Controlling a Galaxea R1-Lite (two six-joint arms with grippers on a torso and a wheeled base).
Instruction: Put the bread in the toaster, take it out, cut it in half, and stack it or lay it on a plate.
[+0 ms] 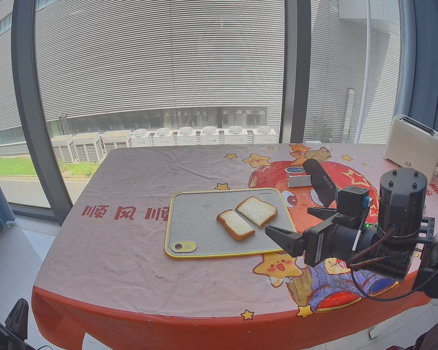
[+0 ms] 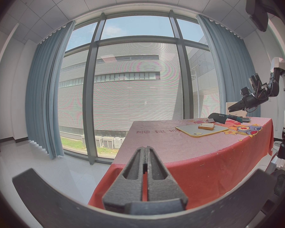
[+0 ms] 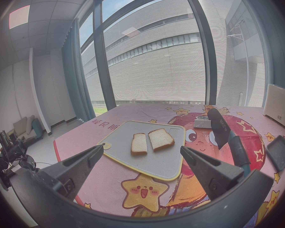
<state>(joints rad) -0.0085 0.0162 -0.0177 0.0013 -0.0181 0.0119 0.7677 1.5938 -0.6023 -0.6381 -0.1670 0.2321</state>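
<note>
Two bread halves, one [image 1: 235,224] [image 3: 139,143] and the other [image 1: 256,211] [image 3: 161,139], lie side by side on the grey, yellow-rimmed cutting board [image 1: 199,219] [image 3: 161,162]. My right gripper [image 1: 292,222] [image 3: 142,149] hovers open just right of the board, its fingers pointing at the bread and holding nothing. A black-bladed knife [image 1: 321,181] [image 3: 223,129] with a teal handle leans on a small stand [image 1: 299,178] behind the gripper. The white toaster [image 1: 413,147] [image 3: 280,106] stands at the table's far right. My left gripper [image 2: 144,174] is shut and empty, low beside the table's left corner.
A small dark tray [image 3: 278,151] lies on the table right of the knife. The patterned red tablecloth [image 1: 131,249] hangs over the table's front edge. The table's left third is bare. Large windows stand behind the table.
</note>
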